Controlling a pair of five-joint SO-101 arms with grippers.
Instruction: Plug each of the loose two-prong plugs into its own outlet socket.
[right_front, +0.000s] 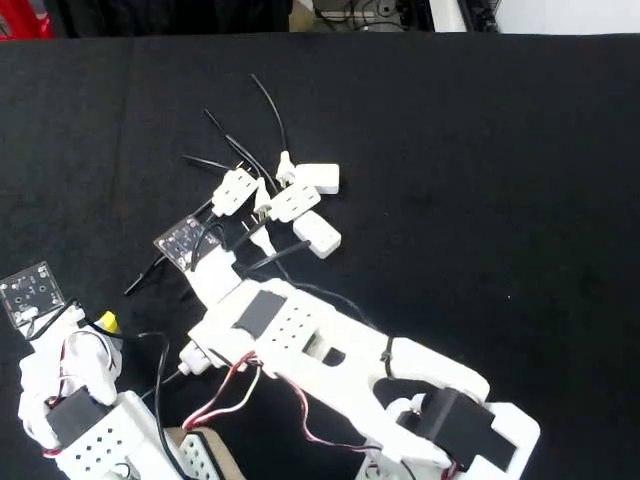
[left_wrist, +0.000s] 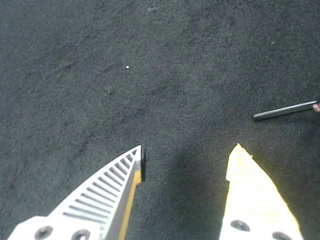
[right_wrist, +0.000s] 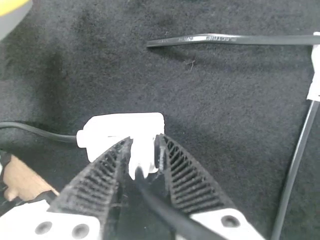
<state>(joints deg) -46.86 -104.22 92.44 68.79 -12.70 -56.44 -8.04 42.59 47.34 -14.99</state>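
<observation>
Lengthwise in right tool, plug toward socket.

The table is covered edge to edge by a black cloth. A red object is noted beyond its far left corner, and tangled cables behind the far edge. One white speck is recorded on the cloth.

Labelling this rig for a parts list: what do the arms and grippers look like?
The left arm and right arm are white plastic with black servos and red and white wires. The left gripper has one white ribbed finger, one yellow; the right gripper, two ribbed fingers.
</observation>
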